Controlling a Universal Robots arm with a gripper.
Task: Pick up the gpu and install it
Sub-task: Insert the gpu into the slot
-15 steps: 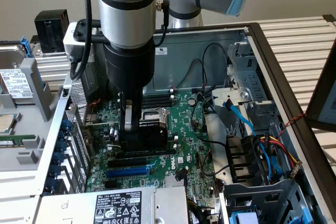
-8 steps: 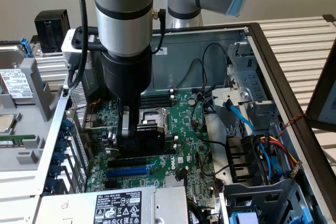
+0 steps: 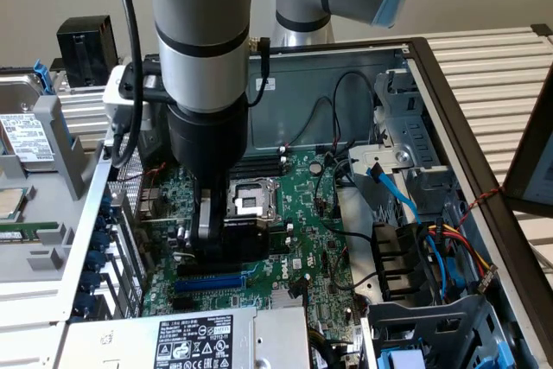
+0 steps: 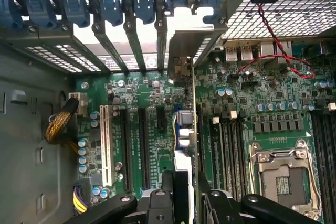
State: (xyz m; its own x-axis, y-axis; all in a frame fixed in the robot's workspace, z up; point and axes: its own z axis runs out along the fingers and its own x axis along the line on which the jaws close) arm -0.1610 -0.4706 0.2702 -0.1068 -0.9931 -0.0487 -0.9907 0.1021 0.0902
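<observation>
pincer [image 4: 191, 199] grips the gpu [image 4: 193, 108] edge-on over the motherboard [image 4: 152, 93], its bracket beside the rear slot covers [image 4: 131, 40].

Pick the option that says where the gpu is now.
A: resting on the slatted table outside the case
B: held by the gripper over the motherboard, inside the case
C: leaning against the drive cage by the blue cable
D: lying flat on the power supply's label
B: the gripper is shut on the gpu, which stands on edge over the motherboard next to the CPU socket, within the case walls.
</observation>
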